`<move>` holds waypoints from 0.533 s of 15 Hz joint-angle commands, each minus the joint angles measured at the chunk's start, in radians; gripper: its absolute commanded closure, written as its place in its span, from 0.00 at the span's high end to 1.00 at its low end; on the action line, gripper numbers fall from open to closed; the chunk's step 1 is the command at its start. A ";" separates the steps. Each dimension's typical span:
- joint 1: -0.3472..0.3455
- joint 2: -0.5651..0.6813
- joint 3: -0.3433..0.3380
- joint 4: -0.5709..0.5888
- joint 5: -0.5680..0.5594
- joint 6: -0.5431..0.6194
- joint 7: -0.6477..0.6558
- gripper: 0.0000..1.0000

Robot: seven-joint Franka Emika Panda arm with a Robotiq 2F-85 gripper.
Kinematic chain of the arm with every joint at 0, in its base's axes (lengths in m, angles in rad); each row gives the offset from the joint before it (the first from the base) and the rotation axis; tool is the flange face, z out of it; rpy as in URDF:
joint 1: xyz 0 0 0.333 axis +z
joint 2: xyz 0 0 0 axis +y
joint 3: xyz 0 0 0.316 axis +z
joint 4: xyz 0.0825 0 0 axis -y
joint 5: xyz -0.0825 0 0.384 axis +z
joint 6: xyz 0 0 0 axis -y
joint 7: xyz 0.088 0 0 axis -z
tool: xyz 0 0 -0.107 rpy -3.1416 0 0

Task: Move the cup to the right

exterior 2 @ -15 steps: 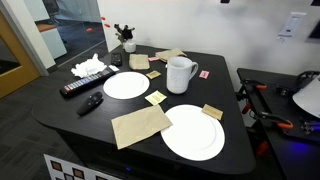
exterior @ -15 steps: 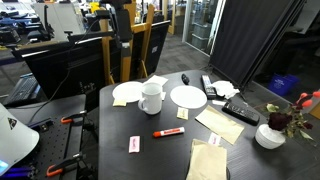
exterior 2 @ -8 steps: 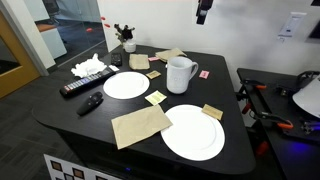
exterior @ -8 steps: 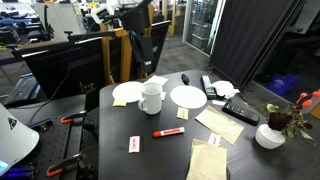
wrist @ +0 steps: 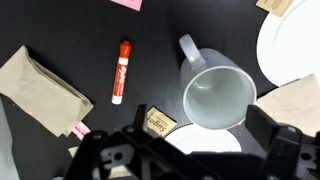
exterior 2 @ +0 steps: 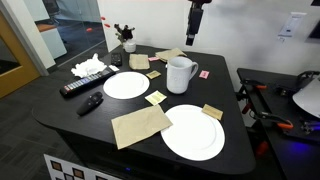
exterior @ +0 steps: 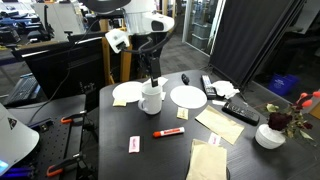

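One white cup (exterior: 151, 97) stands upright, mouth up, on the black worktop (exterior: 115, 135), its handle projecting sideways and its rim unobstructed, which suits a grasp from above. Directly above it hangs the gripper (exterior 2: 191, 38), jaws spread wide and empty, apparently aligned to straddle the cup wall. Clearance is limited by two plates (exterior 2: 126, 84) (exterior 2: 193, 132) near the cup, so the bare worktop around the red marker (wrist: 120, 70) looks like the freest room; worktop edges are well apart.
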 commanded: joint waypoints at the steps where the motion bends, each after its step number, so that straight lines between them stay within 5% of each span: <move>1: 0.001 0.058 0.000 0.008 0.010 0.063 0.002 1.00; 8: -0.003 0.143 -0.003 0.028 0.020 0.097 -0.006 1.00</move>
